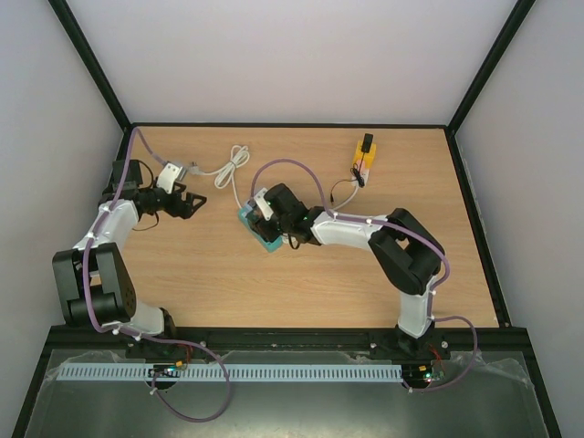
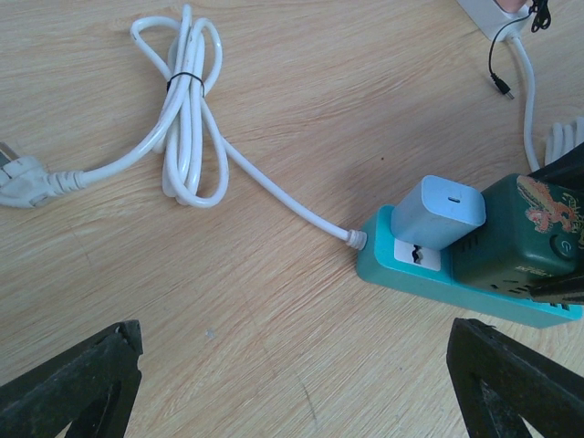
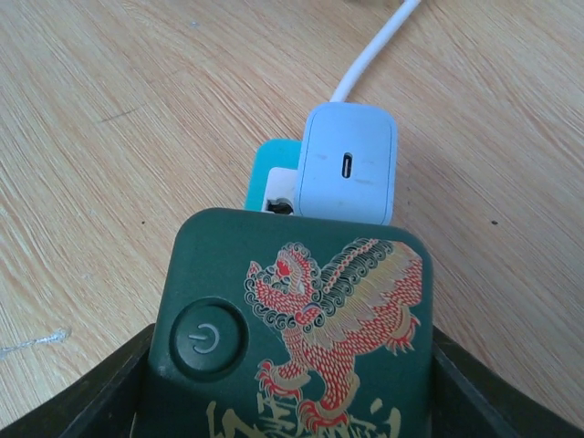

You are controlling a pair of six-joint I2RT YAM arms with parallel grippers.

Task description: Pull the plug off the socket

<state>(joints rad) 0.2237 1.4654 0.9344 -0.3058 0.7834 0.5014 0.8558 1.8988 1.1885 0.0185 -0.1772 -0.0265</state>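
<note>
- Green plug (image 3: 292, 328) sits in the teal socket strip (image 3: 267, 178) on the tabletop (image 3: 109, 109), touching the pale charger (image 3: 349, 169).
- Right gripper (image 3: 292, 397) pinches the plug's sides; left gripper (image 2: 297, 365) is spread, well apart.
- Judgement: pull straight along the pins; the unheld strip may lift.

Teal socket strip (image 2: 406, 276) lies flat on the bench (image 2: 274, 347), white cord (image 2: 274, 193) leaving one end. Seated upright side by side: pale-blue USB charger (image 2: 438, 212); dark-green plug (image 2: 511, 233), red dragon print, round power button.
</note>
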